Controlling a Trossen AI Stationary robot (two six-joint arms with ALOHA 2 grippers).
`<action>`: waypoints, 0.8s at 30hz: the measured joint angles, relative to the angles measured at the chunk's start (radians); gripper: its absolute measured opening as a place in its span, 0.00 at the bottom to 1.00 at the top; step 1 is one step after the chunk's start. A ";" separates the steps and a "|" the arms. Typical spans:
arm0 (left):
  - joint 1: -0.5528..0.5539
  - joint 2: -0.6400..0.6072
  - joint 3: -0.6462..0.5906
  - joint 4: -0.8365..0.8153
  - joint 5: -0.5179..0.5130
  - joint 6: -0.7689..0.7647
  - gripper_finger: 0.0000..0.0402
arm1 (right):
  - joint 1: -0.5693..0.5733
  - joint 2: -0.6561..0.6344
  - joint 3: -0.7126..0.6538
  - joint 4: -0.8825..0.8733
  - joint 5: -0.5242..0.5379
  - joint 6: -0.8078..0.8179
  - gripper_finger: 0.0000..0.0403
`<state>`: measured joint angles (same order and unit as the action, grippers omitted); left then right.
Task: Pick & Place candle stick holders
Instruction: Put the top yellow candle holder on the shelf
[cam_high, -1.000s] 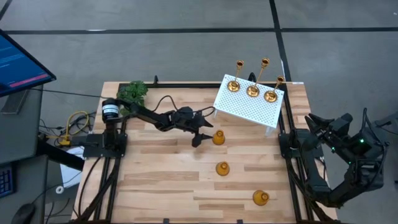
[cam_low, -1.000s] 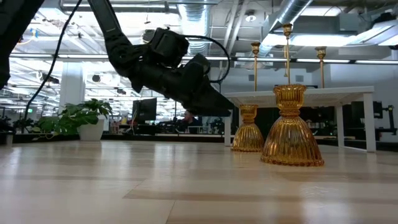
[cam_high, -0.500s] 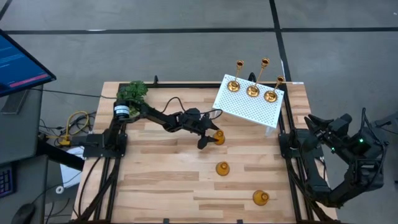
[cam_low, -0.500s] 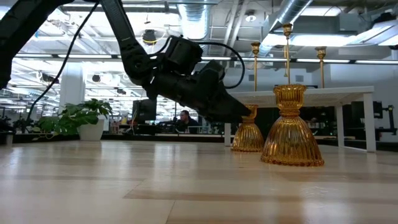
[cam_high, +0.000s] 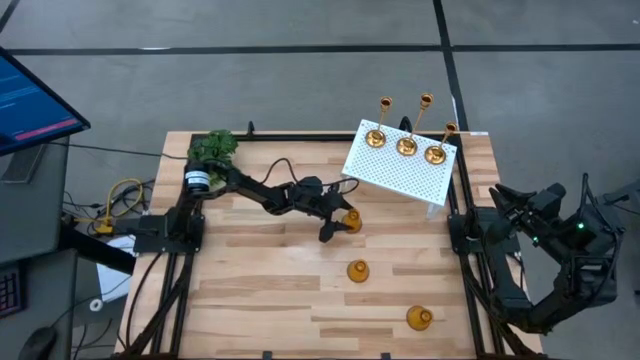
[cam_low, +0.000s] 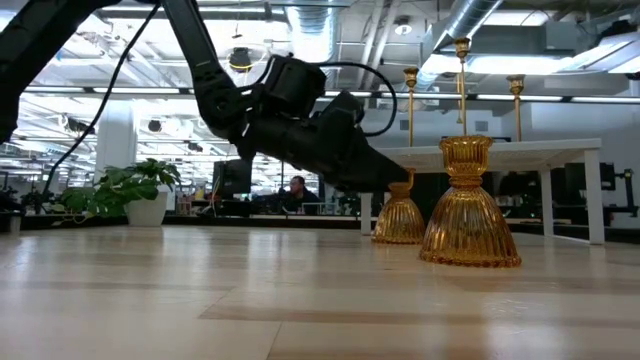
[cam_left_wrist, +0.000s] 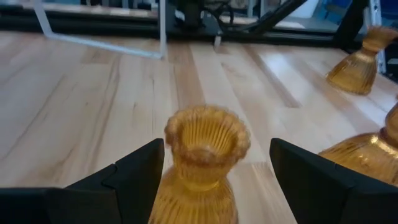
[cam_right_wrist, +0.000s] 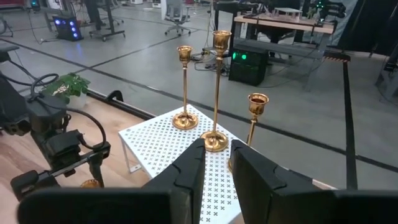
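Three squat amber candle stick holders stand on their wide bases on the wooden table: one (cam_high: 350, 220) near the middle, one (cam_high: 357, 270) nearer, one (cam_high: 419, 318) near the front right. Three tall brass sticks (cam_high: 406, 143) stand on the white perforated stand (cam_high: 395, 172) at the far right. My left gripper (cam_high: 340, 220) is open and level, a finger on either side of the middle amber holder's neck (cam_left_wrist: 205, 155). I cannot tell whether a finger touches it. My right gripper (cam_right_wrist: 216, 155) waits off the table's right edge, nearly shut with nothing between its fingers.
A green plant (cam_high: 213, 148) sits at the table's far left corner, behind the left arm. The white stand's legs (cam_left_wrist: 163, 28) rise just beyond the left gripper. The other two amber holders (cam_left_wrist: 357, 59) stand on the near right of the table.
My left gripper has moved toward the table's right edge and sunk a little, coming from beside the middle amber holder to stand with its open fingers on either side of the holder's neck. The holder has stayed where it was.
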<state>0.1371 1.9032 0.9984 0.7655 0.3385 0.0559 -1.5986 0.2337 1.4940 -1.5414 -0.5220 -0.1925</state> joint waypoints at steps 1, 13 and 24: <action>0.000 0.006 -0.001 0.011 -0.001 0.000 0.73 | 0.000 0.000 0.000 0.000 0.000 0.000 0.17; -0.001 0.055 -0.001 0.107 -0.005 -0.034 0.67 | 0.000 0.000 0.000 0.000 0.000 0.010 0.17; -0.001 0.055 -0.001 0.113 -0.005 -0.034 0.51 | 0.000 0.000 0.000 0.000 -0.001 0.008 0.17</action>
<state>0.1364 1.9583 0.9972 0.8790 0.3332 0.0216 -1.5986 0.2340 1.4940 -1.5410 -0.5228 -0.1848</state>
